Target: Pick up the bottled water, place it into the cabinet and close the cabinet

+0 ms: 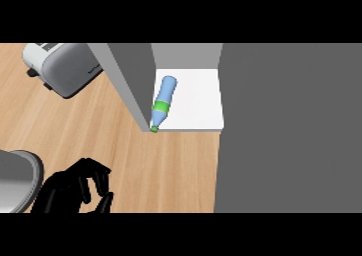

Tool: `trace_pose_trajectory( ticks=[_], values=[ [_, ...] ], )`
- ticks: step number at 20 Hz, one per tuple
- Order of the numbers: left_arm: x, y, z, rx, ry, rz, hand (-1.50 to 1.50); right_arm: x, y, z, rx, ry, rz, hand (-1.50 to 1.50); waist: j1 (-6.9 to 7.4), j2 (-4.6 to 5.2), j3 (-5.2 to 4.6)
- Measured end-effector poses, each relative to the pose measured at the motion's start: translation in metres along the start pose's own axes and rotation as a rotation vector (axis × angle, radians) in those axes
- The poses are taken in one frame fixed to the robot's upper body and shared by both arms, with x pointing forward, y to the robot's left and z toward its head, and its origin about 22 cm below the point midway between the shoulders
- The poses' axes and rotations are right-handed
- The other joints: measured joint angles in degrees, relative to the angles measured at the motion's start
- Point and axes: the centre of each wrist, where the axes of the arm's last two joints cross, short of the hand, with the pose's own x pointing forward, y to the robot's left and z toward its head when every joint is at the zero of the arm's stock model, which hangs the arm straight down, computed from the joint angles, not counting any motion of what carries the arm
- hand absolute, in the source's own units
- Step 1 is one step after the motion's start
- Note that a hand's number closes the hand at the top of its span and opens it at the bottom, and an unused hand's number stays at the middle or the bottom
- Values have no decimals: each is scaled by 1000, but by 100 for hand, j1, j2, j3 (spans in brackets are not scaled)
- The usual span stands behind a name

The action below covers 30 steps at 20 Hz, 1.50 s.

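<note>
The left robot hand (69, 190) hangs at the lower left of the head view, above the wooden table (88, 130). Its fingers are relaxed and a little bent, with nothing between them. The right robot hand does not show at all, so nothing can be said of its state.

Well apart from the left robot hand, the bottled water (163, 100) lies on its side inside the cabinet (200, 97), on the white floor and close along the grey left wall (125, 82). It is the only thing seen in the cabinet. Its green cap (154, 129) points out toward the table and seems to reach the front edge of the floor, perhaps a little over it.

This is where the trouble could come. If the door swings shut now, it may strike the cap and stop before it is closed, or push the bottle askew. A round bottle lying down may also roll or slide out onto the table when it is bumped. A small push deeper would probably be safer first.

A wide dark grey panel (295, 125) fills the right side. It may be the door, but that cannot be told. A toaster (62, 67) stands far left, out of the way.
</note>
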Motion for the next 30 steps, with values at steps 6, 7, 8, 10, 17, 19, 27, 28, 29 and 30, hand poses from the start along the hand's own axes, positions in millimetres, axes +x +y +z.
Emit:
trace_pose_trajectory(
  ticks=[6,7,8,10,17,19,27,28,29,30],
  values=[
    [24,30,11,23,-17,1,-150,-4,4,-8,72,0,-29,150,39,-26,-16],
    [29,37,12,28,-22,-6,-150,-5,5,-9,84,1,-36,150,53,-30,-19],
    [31,41,14,35,-26,-11,-150,-7,7,-11,97,6,-46,150,61,-29,-22],
    [39,48,14,40,-33,-22,-150,-9,8,-17,130,13,-59,150,84,-30,-27],
    [58,69,23,53,-25,-30,-150,-15,13,-39,247,24,-80,150,201,-71,-60],
    [61,73,26,57,-21,-25,-150,-16,15,-46,286,34,-82,150,205,-85,-69],
    [76,91,34,60,-5,-26,-150,-19,22,-78,419,70,-62,150,280,-136,-99],
    [78,93,34,61,-3,-29,-150,-20,24,-82,429,72,-61,150,282,-134,-100],
    [80,95,35,60,-2,-32,-150,-20,26,-86,431,73,-60,150,300,-135,-102],
    [81,96,37,60,0,-31,-150,-21,28,-90,434,72,-63,150,320,-139,-104]
  ],
)
